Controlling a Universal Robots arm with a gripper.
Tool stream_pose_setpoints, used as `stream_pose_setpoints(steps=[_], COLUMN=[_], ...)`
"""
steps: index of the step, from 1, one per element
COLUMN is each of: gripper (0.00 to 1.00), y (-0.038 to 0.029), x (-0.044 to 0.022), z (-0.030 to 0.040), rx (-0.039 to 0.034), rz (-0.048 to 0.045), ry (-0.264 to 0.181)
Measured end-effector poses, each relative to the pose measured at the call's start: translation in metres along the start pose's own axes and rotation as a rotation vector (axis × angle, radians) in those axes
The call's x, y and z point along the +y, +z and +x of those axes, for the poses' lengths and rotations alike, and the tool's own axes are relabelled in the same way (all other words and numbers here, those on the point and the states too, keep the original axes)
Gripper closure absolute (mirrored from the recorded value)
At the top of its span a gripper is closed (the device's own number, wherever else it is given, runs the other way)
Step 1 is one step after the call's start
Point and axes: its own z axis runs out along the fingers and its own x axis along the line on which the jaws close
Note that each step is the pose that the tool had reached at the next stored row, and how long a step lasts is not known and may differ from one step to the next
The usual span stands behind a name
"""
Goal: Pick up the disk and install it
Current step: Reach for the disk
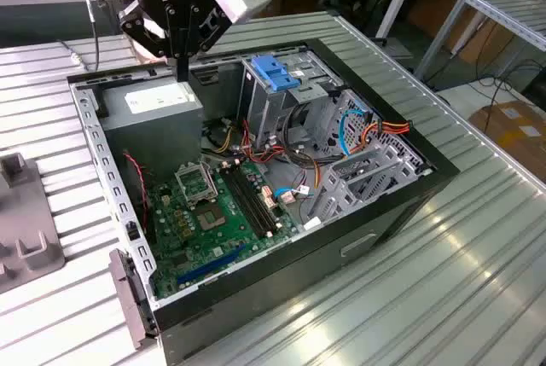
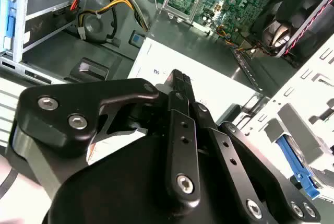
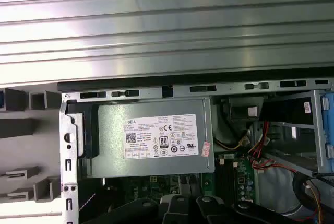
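The claw (image 1: 181,74), fingers pressed together on nothing, hangs just above the power supply (image 1: 155,106) beneath it, so picking up and installing the disk seem undone.

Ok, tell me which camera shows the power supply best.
The first wrist view: the power supply lies square-on, its whole labelled top showing. The exterior view shows it at an angle, with the pincer poised above its far edge. The second wrist view catches part of its white label behind the pincer.
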Motion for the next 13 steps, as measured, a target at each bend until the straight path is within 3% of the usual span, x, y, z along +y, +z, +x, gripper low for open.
stream_pose_setpoints(steps=[13], gripper=[0.9], y=[-0.0002], x=[-0.0006], z=[0.0079], rx=[0.0], rz=[0.0001], ry=[0.0])
